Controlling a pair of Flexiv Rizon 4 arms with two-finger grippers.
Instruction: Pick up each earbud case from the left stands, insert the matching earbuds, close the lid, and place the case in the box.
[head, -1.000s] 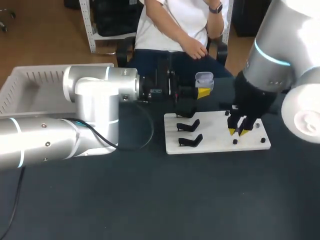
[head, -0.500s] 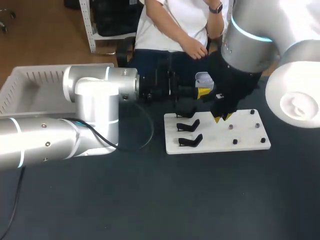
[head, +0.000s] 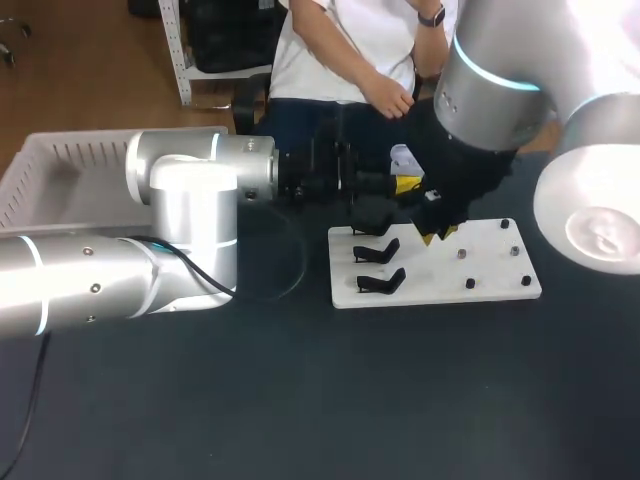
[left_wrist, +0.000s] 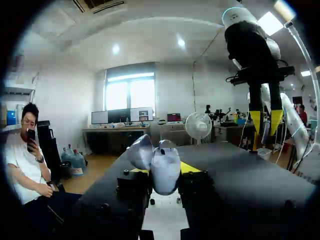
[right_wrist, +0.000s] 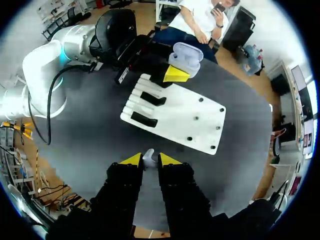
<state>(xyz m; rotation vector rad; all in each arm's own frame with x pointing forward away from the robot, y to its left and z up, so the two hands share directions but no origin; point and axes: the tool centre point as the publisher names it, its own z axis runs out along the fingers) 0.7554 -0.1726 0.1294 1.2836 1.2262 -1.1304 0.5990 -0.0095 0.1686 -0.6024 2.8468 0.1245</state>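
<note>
A dark matte table (head: 300, 400) fills the scene. On its far middle lies a flat white rectangular board (head: 440, 275), long side running left to right. Small black curved stands (head: 380, 282) sit in a column on the board's left part, and several small dark pegs (head: 470, 284) dot its right half. A white slatted plastic box (head: 40, 180) sits at the table's far left corner. A thin black cable (head: 297, 262) loops on the table just left of the board.

The case (head: 407, 157) is held in my left gripper above the board's far edge, the box (head: 45, 172) far left.
</note>
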